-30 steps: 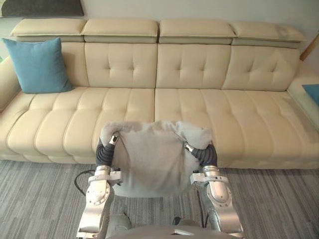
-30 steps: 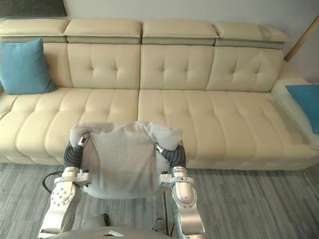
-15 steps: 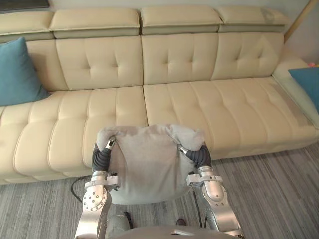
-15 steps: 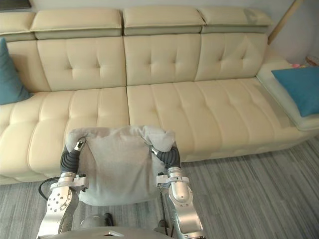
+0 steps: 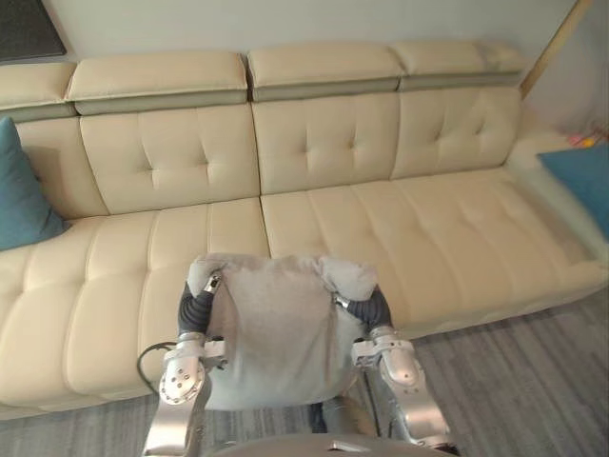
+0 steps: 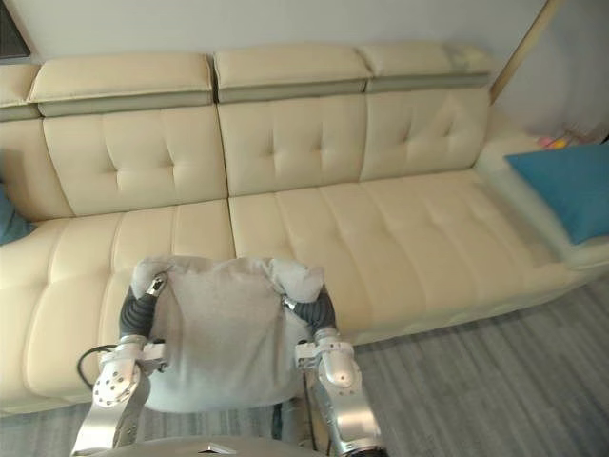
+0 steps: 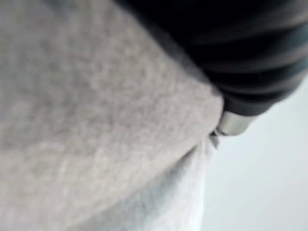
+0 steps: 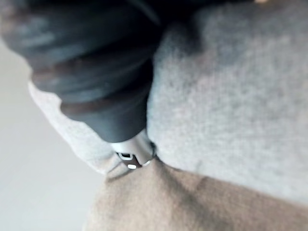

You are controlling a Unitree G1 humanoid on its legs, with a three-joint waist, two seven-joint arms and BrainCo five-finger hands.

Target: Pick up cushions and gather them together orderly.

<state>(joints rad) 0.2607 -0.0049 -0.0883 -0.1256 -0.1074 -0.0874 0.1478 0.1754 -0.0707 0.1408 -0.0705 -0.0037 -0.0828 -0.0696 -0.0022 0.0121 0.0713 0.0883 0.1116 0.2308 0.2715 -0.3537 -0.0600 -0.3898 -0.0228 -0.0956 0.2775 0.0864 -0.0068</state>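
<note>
Grey cushion (image 5: 276,333): held up at 6 o'clock in the head views, between both hands, just in front of the seat edge, its top corners bunched.
Left hand (image 5: 197,303): pressed into the cushion's 9 o'clock side. Its grasp is on the cloth, almost fully closed.
Right hand (image 5: 367,309): likewise at the cushion's 3 o'clock side, its grasp hidden.
Sofa (image 5: 457,219): long and cream, its middle seats bare.
Near blue cushion (image 5: 19,190): at the 9 o'clock end.
Far blue cushion (image 6: 566,186): at the 3 o'clock end, well apart from the other.
Risk: the soft corners may slump and slip out if either arm eases its squeeze. Dropped mid-seat, the cushion would leave all three scattered, not gathered.
</note>
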